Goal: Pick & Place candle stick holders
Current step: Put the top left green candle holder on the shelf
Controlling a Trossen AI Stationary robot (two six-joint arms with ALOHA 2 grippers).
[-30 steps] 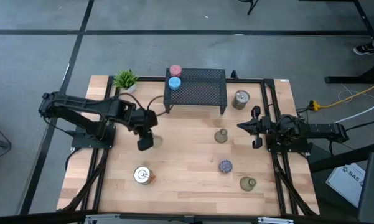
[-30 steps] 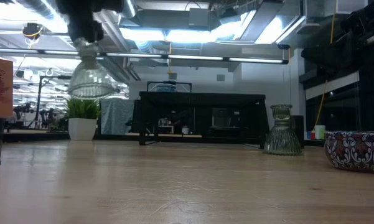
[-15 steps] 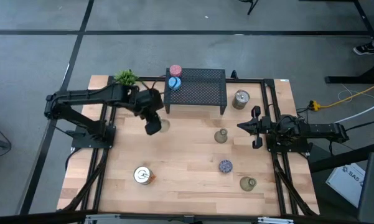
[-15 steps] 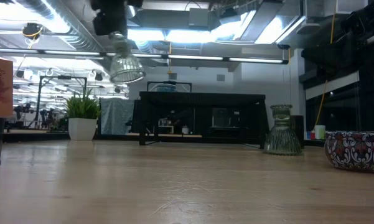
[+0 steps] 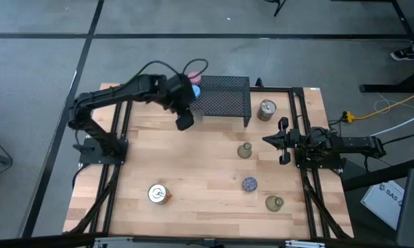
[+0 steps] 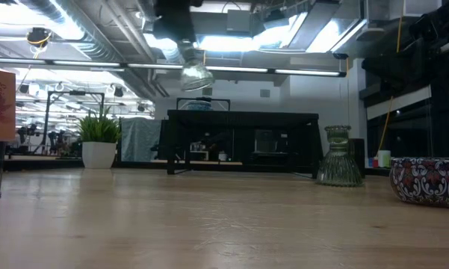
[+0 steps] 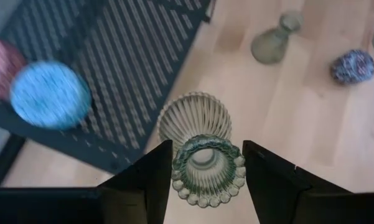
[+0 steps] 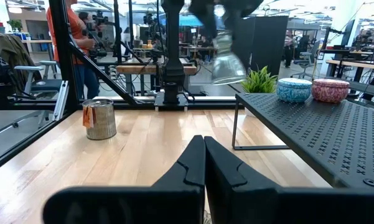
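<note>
Aloft: ribbed glass candle holder (image 7: pixel 202 149) was held pinched by left gripper (image 7: pixel 205 163) over black mesh rack (image 5: pixel 224 102) front edge.
Slippage judged possible on smooth glass; right gripper (image 8: pixel 203 163) was parked with fingers closed.

From above we look straight down on the whole table (image 5: pixel 207 186) and both arms. Our low camera sits at tabletop height, looking level across the wood to the rack (image 6: pixel 243 142) and the room behind. Our left wrist camera looks down, close over the rack's (image 7: pixel 121 81) edge and the boards. Our right wrist camera faces level across the table, raised well above the surface. All four share the rack; the blue holder (image 7: pixel 50 94) on it shows in both wrist views (image 8: pixel 294 89)
</note>
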